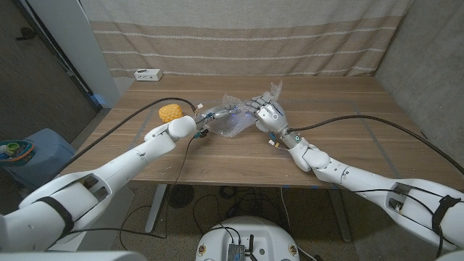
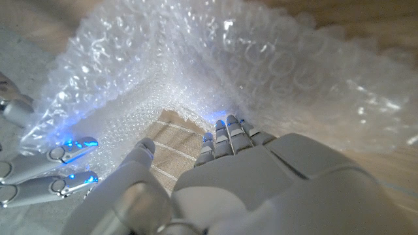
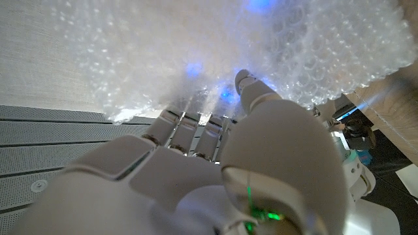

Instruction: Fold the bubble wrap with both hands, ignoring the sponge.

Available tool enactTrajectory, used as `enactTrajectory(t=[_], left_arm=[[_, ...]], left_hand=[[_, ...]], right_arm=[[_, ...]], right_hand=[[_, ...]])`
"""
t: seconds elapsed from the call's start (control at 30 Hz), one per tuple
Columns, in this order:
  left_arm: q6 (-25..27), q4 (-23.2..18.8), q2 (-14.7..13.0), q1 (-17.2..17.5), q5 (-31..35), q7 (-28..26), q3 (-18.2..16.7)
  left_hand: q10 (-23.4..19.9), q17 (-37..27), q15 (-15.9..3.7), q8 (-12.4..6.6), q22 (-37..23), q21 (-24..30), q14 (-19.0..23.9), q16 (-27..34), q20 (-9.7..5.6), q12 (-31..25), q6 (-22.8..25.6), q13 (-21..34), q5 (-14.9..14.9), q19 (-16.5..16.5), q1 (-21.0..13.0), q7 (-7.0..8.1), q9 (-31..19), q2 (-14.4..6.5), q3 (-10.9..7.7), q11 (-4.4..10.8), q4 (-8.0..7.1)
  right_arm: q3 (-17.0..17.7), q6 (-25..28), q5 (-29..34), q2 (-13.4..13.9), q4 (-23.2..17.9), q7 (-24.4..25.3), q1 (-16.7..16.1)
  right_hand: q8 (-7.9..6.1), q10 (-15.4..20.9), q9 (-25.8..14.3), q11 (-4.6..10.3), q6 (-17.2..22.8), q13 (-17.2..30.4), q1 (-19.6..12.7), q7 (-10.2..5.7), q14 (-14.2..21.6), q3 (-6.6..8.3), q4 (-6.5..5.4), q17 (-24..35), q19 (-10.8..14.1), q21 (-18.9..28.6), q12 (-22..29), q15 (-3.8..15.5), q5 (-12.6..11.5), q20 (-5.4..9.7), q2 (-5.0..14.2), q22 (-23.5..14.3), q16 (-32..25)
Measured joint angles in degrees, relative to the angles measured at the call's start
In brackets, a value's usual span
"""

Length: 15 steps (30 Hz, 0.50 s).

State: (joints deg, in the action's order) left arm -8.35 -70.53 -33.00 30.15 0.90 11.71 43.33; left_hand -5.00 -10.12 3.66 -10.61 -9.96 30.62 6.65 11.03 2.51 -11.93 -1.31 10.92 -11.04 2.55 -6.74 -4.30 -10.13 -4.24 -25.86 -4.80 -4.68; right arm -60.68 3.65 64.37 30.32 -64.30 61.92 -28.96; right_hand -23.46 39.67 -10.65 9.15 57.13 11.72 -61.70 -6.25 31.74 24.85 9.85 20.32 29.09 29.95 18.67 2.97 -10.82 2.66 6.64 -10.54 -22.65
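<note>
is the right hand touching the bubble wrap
Touching. The right wrist view shows the right hand with its fingers pushed into the bubble wrap.

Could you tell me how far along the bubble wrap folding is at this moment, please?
Partway. Done: both hands have reached the bubble wrap, which is lifted and bunched at mid-table. In hand: the left hand and right hand have their fingers in the sheet from either side, and the left wrist view shows it creased over the fingers. Left: no flat, finished fold lies on the table yet. The sponge sits untouched.
</note>
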Motion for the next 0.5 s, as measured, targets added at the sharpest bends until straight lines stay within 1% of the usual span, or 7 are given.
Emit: enactTrajectory(t=[0.07, 0.1, 0.17, 0.27, 0.33, 0.43, 0.5], left_arm=[[-0.48, 0.0, 0.0, 0.0, -1.43, 0.3, 0.0], [-0.97, 2.57, 1.47, 0.55, -2.84, 0.56, -1.07], [-1.42, 3.4, 2.02, 0.78, -4.23, 0.79, -1.46], [-2.31, 4.96, 3.12, 1.41, -7.49, 1.09, -2.41], [-2.64, 5.49, 3.59, 1.75, -8.68, 1.11, -2.82], [-3.22, 6.19, 4.4, 2.61, -11.11, 1.12, -3.71], [-3.47, 6.3, 4.76, 3.04, -12.4, 1.03, -4.1]], left_hand=[[-0.34, 0.0, 0.0, -0.22, 0.0, 0.0, 0.01, 0.22, -0.01, 0.0, 0.32, 0.0, 0.0, 0.0, 0.35, -0.32, 0.0, -0.07, 0.08, -0.34, -0.08], [-0.41, 0.0, -0.1, -0.22, 0.0, 0.0, 0.1, 0.22, -0.27, -0.14, 0.43, 0.0, 0.0, 0.16, 0.36, -0.4, 0.0, -0.06, 0.26, -0.41, -0.26], [-0.84, 0.0, -0.19, -0.43, 0.0, 0.0, 0.2, 0.23, -0.61, -0.4, 1.07, 0.0, -0.22, 0.0, 0.8, -0.36, 0.0, 0.38, 0.54, -0.62, -0.54], [-1.23, 0.0, -0.2, -0.44, 0.0, 0.0, 0.2, 0.24, -0.63, -0.44, 1.34, 0.0, -0.22, 0.01, 0.8, -0.09, 0.0, 0.38, 0.64, -0.81, -0.64], [-1.23, 0.01, -0.3, -0.44, 0.0, 0.0, 0.3, 0.27, -0.91, -0.44, 1.42, 0.0, -0.22, 0.29, 1.42, -0.01, 0.0, 0.36, 0.78, -0.81, -0.77], [-1.49, 0.01, -0.31, -0.44, 0.0, 0.0, 0.32, 0.29, -0.93, -0.44, 1.63, 0.0, -0.22, 0.31, 1.41, 0.26, -0.01, 0.37, 0.95, -1.01, -0.84], [-1.63, 0.0, -0.4, -0.31, 0.0, 0.0, 0.41, 0.34, -1.01, -0.44, 0.87, 0.0, -0.22, 0.4, 1.75, 1.01, 0.0, 0.71, 1.22, -1.01, -0.79]], right_arm=[[0.07, 0.0, 0.0, -0.57, 0.9, 0.0, 0.25], [0.31, -2.72, 1.86, -1.11, 1.67, 0.76, 0.43], [0.73, -3.8, 2.63, -1.68, 2.5, 0.99, 0.61], [2.0, -6.12, 4.47, -2.81, 3.91, 1.33, 0.77], [2.73, -7.24, 5.43, -3.32, 4.46, 1.46, 0.78], [4.45, -9.3, 7.46, -4.34, 5.39, 1.67, 0.78], [5.32, -10.46, 8.5, -4.88, 5.86, 1.74, 0.78]], right_hand=[[0.28, -0.18, 0.0, 0.18, 0.0, 0.0, 0.0, 0.0, 0.0, -0.18, -0.14, 0.04, 0.0, 0.0, -0.27, 0.0, 0.0, 0.0, 0.0, 0.0, -0.03], [0.44, -0.21, 0.0, 0.21, 0.0, 0.0, 0.0, 0.0, 0.0, -0.35, -0.31, 0.16, -0.01, 0.0, -0.27, 0.0, 0.0, 0.01, 0.0, 0.0, -0.25], [0.44, -0.49, 0.0, 0.49, 0.0, 0.0, -0.3, 0.0, 0.0, -0.62, -0.34, 0.3, -0.24, 0.0, -0.37, 0.0, 0.0, 0.2, 0.3, 0.0, -0.25], [0.84, -0.49, 0.0, 0.49, -0.01, 0.0, -0.53, 0.0, 0.0, -0.98, -0.46, 0.3, -0.44, 0.0, -0.7, 0.0, 0.0, 0.0, 0.53, -0.28, -0.25], [0.87, -0.72, 0.0, 0.71, -0.01, 0.01, -0.53, 0.0, 0.0, -1.13, -0.61, 0.49, -0.75, 0.0, -0.7, 0.0, 0.0, 0.31, 0.53, -0.28, -0.46], [1.12, -0.8, -0.01, 0.8, -0.01, 0.0, -0.98, 0.0, 0.0, -1.45, -0.46, 0.56, -0.99, 0.0, -1.06, 0.0, 0.0, 0.07, 0.55, -0.28, -0.46], [1.33, -1.11, -0.01, 1.1, -0.01, 0.01, -1.36, 0.0, 0.0, -1.69, -0.7, 0.56, -1.07, 0.0, -1.2, 0.0, 0.0, -0.01, 0.91, -0.28, -0.46]])
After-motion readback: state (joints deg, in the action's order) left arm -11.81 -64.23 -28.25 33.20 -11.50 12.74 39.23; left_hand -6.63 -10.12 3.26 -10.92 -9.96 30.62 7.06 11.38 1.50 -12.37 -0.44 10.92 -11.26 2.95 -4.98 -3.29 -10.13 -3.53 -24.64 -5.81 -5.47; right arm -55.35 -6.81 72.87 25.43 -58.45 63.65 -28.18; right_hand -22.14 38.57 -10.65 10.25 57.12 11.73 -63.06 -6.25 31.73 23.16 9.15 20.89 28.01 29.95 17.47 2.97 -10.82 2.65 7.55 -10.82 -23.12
